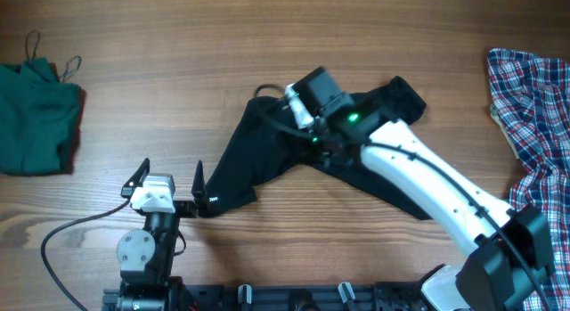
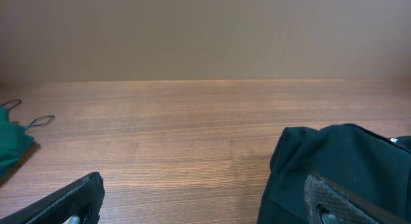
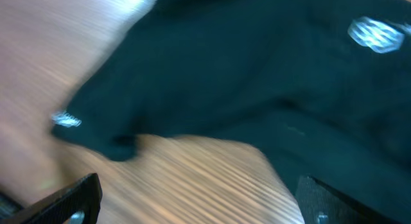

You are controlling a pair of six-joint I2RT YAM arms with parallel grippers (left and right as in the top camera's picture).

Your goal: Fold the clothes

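Observation:
The black shirt (image 1: 240,159) lies crumpled in the middle of the table. It also shows in the left wrist view (image 2: 340,153) and the right wrist view (image 3: 225,70), with a white logo (image 3: 376,33). My right gripper (image 1: 278,110) hangs over the shirt's upper left part; in its blurred wrist view the jaws (image 3: 202,205) are open and empty, with bare wood between them. My left gripper (image 1: 169,177) is open and empty at the shirt's lower left corner, with its right finger over the cloth edge (image 2: 209,205). The dark green strappy top (image 1: 36,115) lies far left. The plaid shirt (image 1: 534,124) lies far right.
The wooden table (image 1: 178,44) carries all three garments. The green top's straps (image 2: 35,121) show at the left edge of the left wrist view. The right arm (image 1: 427,182) crosses over the black shirt. A black cable (image 1: 62,240) trails from the left arm's base.

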